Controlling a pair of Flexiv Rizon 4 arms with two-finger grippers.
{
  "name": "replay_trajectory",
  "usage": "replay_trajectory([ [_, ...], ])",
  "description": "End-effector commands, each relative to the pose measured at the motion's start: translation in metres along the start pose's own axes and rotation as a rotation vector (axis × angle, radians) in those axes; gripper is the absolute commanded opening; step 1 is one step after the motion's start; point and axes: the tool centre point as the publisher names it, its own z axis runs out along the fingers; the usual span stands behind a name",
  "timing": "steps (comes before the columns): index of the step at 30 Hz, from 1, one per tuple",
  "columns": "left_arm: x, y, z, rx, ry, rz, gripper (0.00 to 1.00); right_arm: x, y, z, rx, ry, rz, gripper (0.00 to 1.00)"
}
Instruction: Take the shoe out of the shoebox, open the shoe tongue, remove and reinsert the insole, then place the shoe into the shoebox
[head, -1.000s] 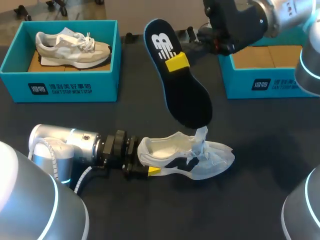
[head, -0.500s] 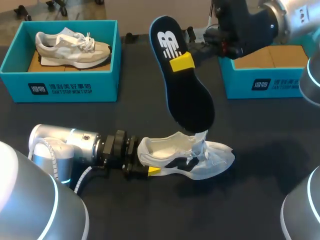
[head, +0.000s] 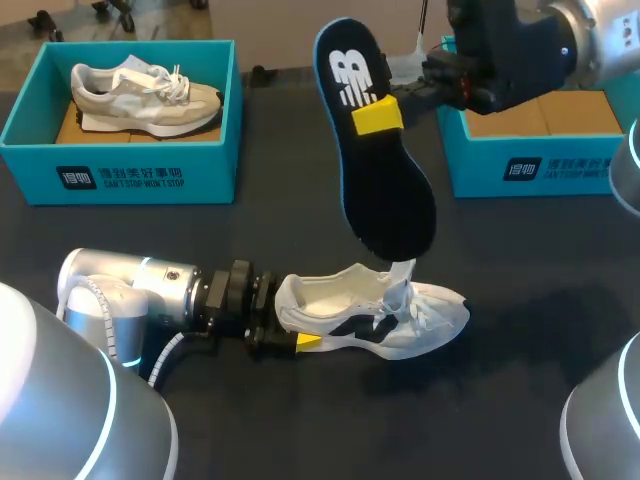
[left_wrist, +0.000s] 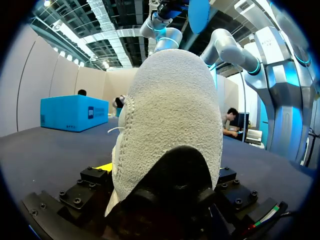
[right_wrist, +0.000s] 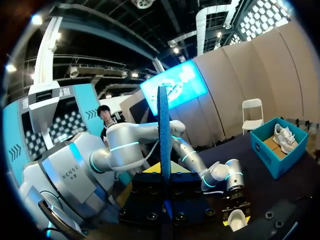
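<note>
Left fingers (head: 308, 342) tight on white mesh shoe (head: 425, 318); right fingers (head: 378, 116) tight on flat insole (head: 390, 200)

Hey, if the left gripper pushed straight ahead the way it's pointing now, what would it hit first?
The white shoe, whose heel sits clamped in the jaws of the left gripper. Past its toe the head view shows only bare table, so the way looks free, though depth is unclear.
</note>
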Motion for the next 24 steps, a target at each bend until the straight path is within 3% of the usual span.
replay_trajectory([
  [1,0.001,0.001,0.001,0.002,-0.002,0.0,0.0,0.027,-0.009,-0.013,-0.049,-0.049,-0.005,0.0],
  [10,0.001,0.001,0.001,0.002,-0.002,0.0,0.0,0.046,-0.01,-0.019,-0.089,-0.092,-0.019,0.0],
  [24,0.001,0.001,0.001,0.002,-0.002,0.0,0.0,0.051,-0.011,-0.027,-0.124,-0.165,-0.003,0.0],
])
